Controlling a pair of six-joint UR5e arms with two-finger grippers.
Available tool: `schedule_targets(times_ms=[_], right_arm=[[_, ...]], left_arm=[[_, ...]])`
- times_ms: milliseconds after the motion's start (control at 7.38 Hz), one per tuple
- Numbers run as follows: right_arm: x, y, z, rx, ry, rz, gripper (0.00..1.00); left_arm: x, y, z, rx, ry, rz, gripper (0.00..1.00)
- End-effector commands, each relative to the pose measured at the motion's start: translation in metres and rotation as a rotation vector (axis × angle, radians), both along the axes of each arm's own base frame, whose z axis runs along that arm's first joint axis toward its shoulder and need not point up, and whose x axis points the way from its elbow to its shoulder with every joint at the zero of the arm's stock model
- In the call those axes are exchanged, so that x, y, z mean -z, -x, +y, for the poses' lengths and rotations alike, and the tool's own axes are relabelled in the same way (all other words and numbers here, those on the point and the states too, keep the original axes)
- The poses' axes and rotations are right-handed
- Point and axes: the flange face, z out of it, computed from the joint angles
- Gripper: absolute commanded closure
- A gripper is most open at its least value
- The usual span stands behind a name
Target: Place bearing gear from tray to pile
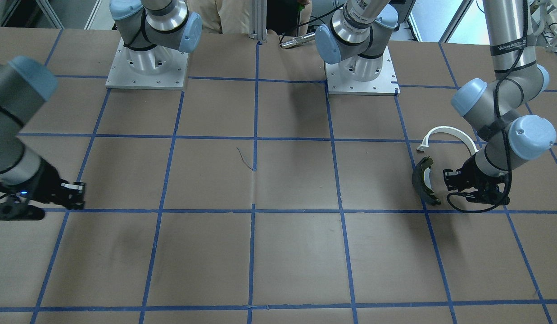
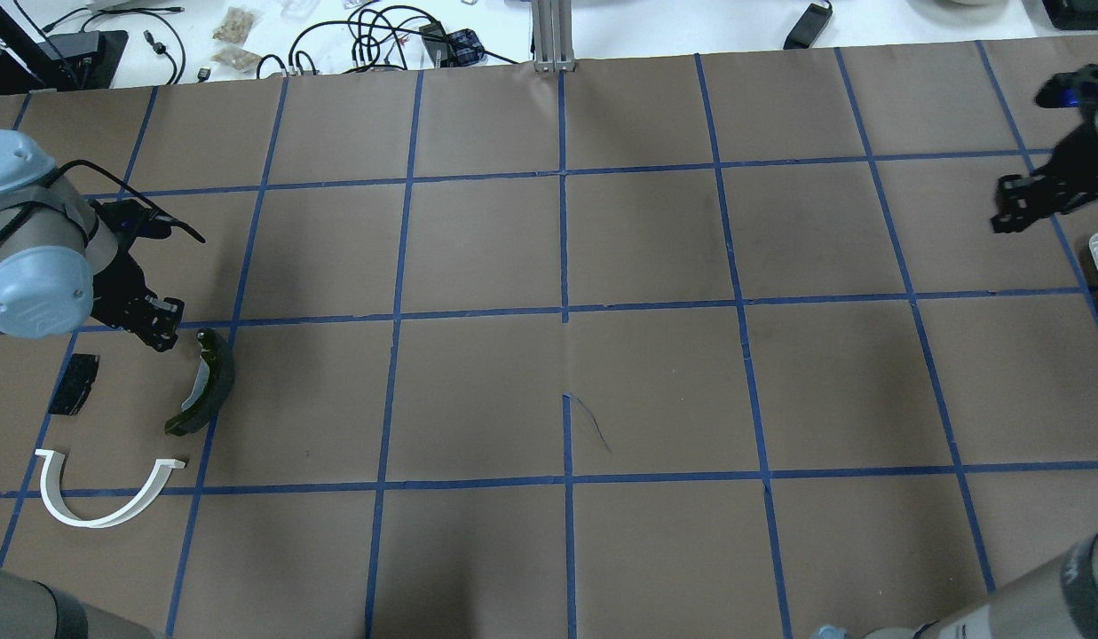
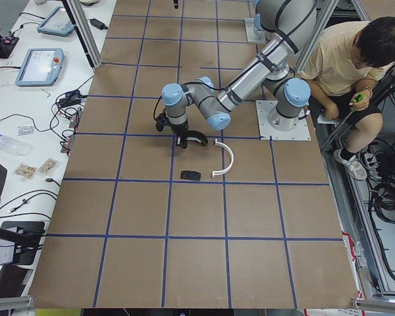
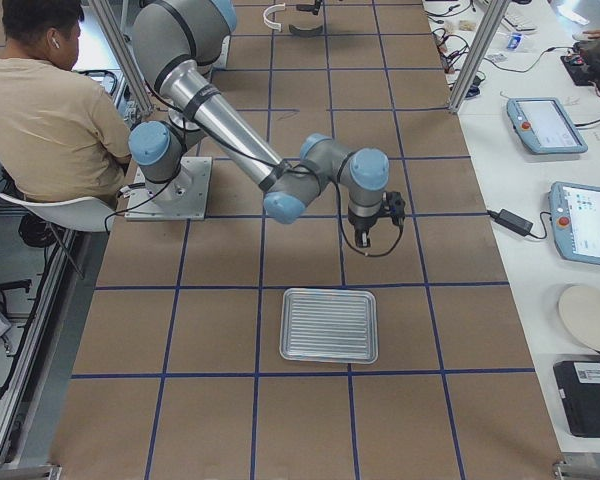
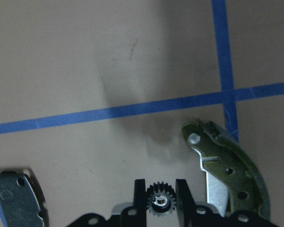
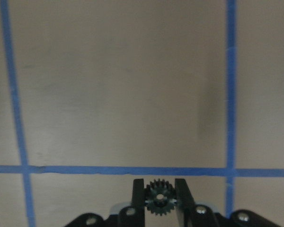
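My left gripper [image 5: 159, 184] is shut on a small dark toothed bearing gear [image 5: 159, 201] and hovers low over the pile. The pile holds a dark brake shoe with an olive rim [image 2: 207, 390], a small black pad [image 2: 74, 383] and a white half-ring arch [image 2: 91, 521]. In the left wrist view the shoe [image 5: 232, 179] lies just right of the fingers and the pad [image 5: 19, 198] lies to their left. My right gripper [image 6: 158, 182] is shut on a second small gear [image 6: 158, 195] above bare paper, beside the metal tray [image 4: 330, 325], which is empty.
Brown paper with a blue tape grid covers the table [image 2: 566, 355]. A seated operator [image 3: 345, 59] is behind the robot bases. Cables, tablets and clutter lie on the white benches beyond the table's far edge [image 2: 380, 35].
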Motion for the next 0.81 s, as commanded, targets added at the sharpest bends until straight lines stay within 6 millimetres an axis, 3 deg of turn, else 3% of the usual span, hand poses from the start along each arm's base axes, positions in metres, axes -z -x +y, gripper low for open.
schedule_targets(times_ms=[0, 135, 271, 542, 677], right_arm=[[0.004, -0.186, 0.042, 0.079, -0.033, 0.016, 0.82], [0.005, -0.258, 0.065, 0.125, -0.012, 0.017, 0.82], [0.020, -0.302, 0.082, 0.102, -0.011, 0.012, 0.82], [0.056, -0.382, 0.104, 0.140, 0.033, -0.065, 0.80], [0.076, -0.403, 0.114, 0.173, 0.010, -0.078, 0.80]], left_arm=[[0.010, -0.006, 0.004, 0.003, -0.014, 0.011, 0.61], [0.007, -0.010, -0.001, 0.035, -0.002, 0.004, 0.01], [0.005, -0.010, -0.001, 0.040, 0.000, 0.003, 0.00], [-0.029, 0.006, -0.017, 0.064, 0.059, -0.019, 0.00], [-0.050, 0.020, -0.031, 0.065, 0.052, 0.017, 0.00]])
